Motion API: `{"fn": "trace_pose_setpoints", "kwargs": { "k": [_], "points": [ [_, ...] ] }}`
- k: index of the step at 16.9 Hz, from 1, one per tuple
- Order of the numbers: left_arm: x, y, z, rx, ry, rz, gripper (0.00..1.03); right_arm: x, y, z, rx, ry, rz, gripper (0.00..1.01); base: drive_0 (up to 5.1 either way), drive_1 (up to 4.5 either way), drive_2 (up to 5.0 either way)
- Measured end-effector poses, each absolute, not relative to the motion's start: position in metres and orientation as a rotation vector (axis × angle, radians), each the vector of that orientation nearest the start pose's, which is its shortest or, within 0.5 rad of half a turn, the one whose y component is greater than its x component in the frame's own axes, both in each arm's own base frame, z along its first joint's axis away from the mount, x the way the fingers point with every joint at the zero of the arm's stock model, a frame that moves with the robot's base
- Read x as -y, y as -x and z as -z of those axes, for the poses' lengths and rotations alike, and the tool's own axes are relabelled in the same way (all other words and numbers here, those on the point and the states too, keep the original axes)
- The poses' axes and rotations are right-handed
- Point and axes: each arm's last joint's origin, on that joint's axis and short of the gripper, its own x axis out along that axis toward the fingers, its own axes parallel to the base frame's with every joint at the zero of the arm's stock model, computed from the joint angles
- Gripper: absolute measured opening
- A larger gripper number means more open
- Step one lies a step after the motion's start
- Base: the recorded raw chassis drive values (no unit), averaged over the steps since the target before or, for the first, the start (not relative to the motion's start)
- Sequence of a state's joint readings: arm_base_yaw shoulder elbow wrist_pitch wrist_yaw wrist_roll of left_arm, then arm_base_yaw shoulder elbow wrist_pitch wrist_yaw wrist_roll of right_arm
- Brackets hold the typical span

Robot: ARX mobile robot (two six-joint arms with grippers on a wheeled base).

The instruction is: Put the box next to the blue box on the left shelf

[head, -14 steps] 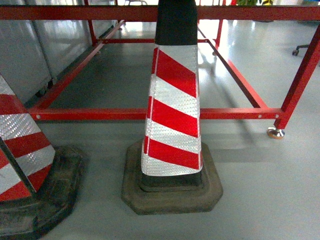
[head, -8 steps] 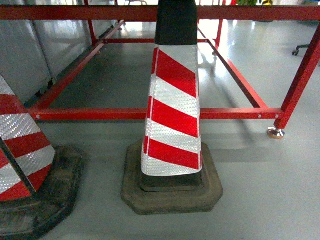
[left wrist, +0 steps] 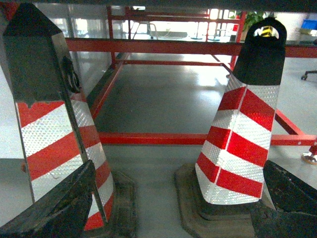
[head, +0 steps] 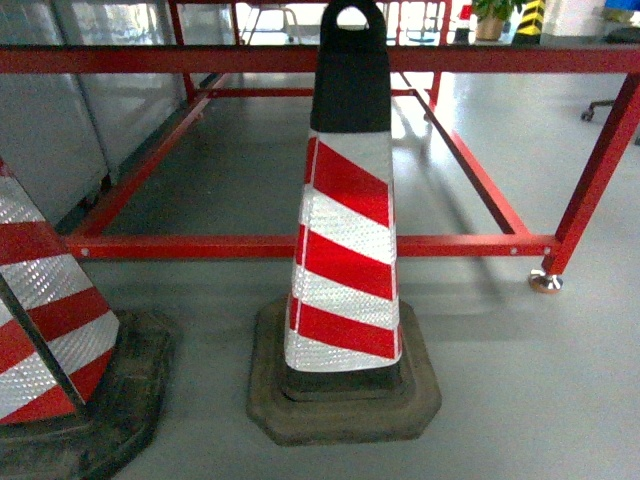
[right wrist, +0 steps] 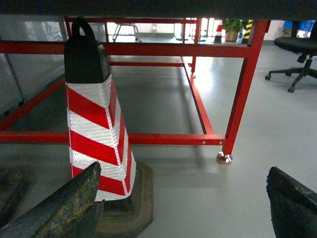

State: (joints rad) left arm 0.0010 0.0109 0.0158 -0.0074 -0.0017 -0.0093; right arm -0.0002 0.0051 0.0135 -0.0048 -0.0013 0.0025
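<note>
Grey floor (head: 520, 390), two striped cones in front of a red tube frame (head: 300, 245), no crate or roller shelf in any view

Floor lies open right of the middle cone (head: 345, 250) up to the frame's corner leg and foot (head: 545, 282); bare floor also inside the frame behind the low rail. Second cone (head: 45, 320) stands left of the middle cone, cut by the picture edge, bases near but apart. Left gripper (left wrist: 168, 218): dark fingers spread wide at the lower corners, nothing between them, touching nothing. Right gripper (right wrist: 183, 213): fingers likewise spread wide, holding nothing. Counts: two cones, one frame, one office chair (right wrist: 297, 54) far right of the middle cone, one potted plant (right wrist: 231, 27) beyond
</note>
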Motion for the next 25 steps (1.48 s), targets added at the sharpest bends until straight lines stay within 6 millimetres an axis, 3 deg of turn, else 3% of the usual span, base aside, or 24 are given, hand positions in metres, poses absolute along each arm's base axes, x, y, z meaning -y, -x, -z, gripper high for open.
{"fn": "trace_pose_setpoints", "kwargs": {
  "k": [25],
  "points": [
    [-0.0001, -0.0974, -0.1678, 0.002, 0.000, -0.001, 0.98, 0.0000, -0.0972, -0.1675, 0.006, -0.002, 0.000, 0.98, 0.0, 0.00, 0.0]
  ]
}}
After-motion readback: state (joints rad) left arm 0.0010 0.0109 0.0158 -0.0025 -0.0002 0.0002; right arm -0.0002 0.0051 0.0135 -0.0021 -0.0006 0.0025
